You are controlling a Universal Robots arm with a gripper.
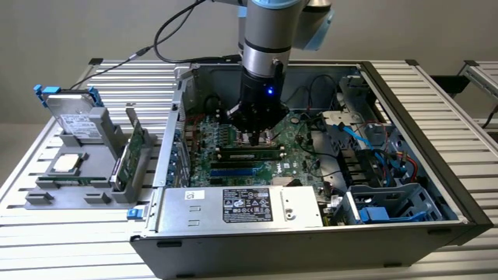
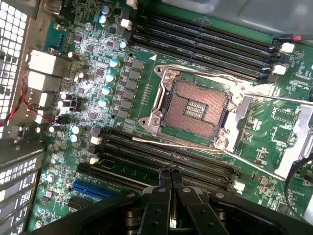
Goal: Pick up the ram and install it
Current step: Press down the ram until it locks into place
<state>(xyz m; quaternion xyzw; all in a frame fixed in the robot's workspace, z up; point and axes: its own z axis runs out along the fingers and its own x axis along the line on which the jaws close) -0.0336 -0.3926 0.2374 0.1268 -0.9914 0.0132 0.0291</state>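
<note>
Nearest the wrist camera: gripper [image 2: 171, 172], fingertips pressed together with nothing seen between them. Hung over the black memory slots [image 2: 161, 156] beside the bare CPU socket [image 2: 195, 105]. In the exterior view, stood inside the open computer case [image 1: 435, 134], just above the motherboard [image 1: 300, 166]. Found the ram [image 1: 251, 155] lying along a slot just in front of the fingertips, apparently seated there. Noted the power supply [image 1: 241, 207] at the case's near edge.
</note>
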